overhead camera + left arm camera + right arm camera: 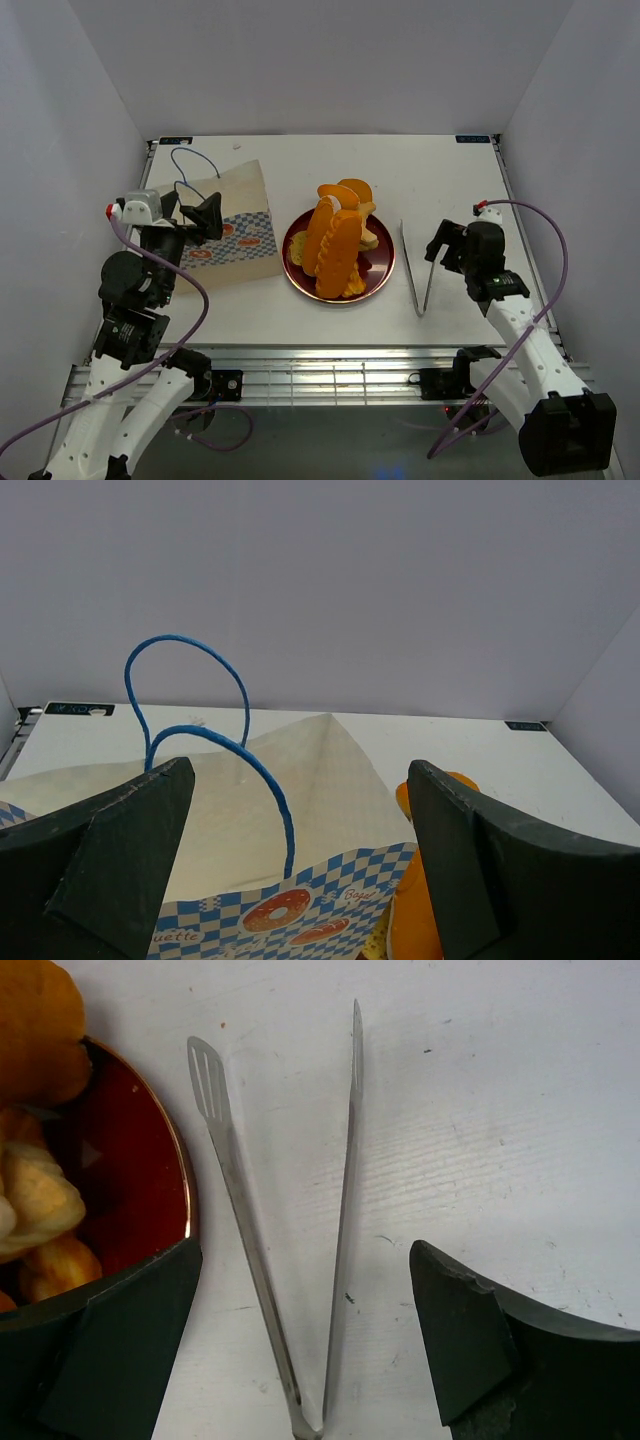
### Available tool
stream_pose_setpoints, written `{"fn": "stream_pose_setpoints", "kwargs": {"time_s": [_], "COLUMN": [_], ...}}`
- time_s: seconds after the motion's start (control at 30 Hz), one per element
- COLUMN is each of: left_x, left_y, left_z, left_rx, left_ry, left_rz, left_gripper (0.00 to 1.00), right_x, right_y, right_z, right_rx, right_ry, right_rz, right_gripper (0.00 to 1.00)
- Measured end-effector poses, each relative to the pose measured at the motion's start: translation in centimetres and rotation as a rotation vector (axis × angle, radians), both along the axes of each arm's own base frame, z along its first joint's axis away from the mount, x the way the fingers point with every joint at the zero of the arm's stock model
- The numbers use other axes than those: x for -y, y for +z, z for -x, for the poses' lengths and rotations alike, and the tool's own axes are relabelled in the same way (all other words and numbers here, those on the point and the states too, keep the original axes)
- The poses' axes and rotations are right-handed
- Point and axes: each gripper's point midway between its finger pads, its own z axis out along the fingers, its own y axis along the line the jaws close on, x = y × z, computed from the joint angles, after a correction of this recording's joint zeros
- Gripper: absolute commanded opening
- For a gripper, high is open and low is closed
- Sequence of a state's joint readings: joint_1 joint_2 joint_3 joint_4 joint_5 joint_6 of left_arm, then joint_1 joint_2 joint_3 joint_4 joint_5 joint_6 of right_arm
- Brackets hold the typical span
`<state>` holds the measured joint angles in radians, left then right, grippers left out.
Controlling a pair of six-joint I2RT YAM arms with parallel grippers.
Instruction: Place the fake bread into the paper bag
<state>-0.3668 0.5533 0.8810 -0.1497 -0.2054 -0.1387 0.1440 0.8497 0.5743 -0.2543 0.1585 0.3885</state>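
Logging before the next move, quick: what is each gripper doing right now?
Left gripper: open, empty, over the paper bag.
Right gripper: open, empty, above the metal tongs.

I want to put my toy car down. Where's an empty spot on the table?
Along the back edge behind the plate and tongs, and the front strip before the plate. Crowded: the middle row, paper bag to tongs.

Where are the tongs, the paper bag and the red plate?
tongs (207, 1080): right wrist view, on the slotted tip.
paper bag (245, 197): top external view, on its plain tan panel.
red plate (382, 262): top external view, on its bare right side.
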Motion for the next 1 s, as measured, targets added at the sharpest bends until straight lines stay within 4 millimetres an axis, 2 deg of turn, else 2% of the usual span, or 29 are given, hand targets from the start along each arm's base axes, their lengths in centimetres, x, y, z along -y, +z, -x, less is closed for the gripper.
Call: {"fn": "stream_pose_setpoints", "kwargs": {"time_s": [0.17,0.3,0.4,0.5,0.73,1.0], "left_x": [0.1,0.2,0.4,0.6,0.6,0.6], "left_y": [0.4,0.8,0.9,0.8,1.1,0.8], "left_z": [0.5,0.8,1.1,1.6,2.4,2.3], "left_rx": [0.024,0.040,0.052,0.061,0.085,0.082], "left_ry": [-0.010,-0.017,-0.031,-0.045,-0.055,-0.055], "left_rz": [0.004,-0.001,-0.007,-0.015,-0.014,-0.015], "left_gripper": [0.98,0.98,0.98,0.98,0.98,0.98], "right_x": [-0.6,-2.0,-3.7,-4.9,-4.5,-4.5], "right_y": [-2.3,-4.9,-5.9,-6.1,-6.8,-8.8], "right_z": [-0.2,-0.4,-0.2,0.2,0.3,0.8], "right_rx": [-0.077,-0.183,-0.218,-0.221,-0.243,-0.314], "right_ry": [0.069,0.149,0.222,0.279,0.268,0.278], "right_rz": [0.037,0.070,0.099,0.118,0.157,0.182], "right_gripper": [0.90,0.90,0.90,0.90,0.90,0.90]}}
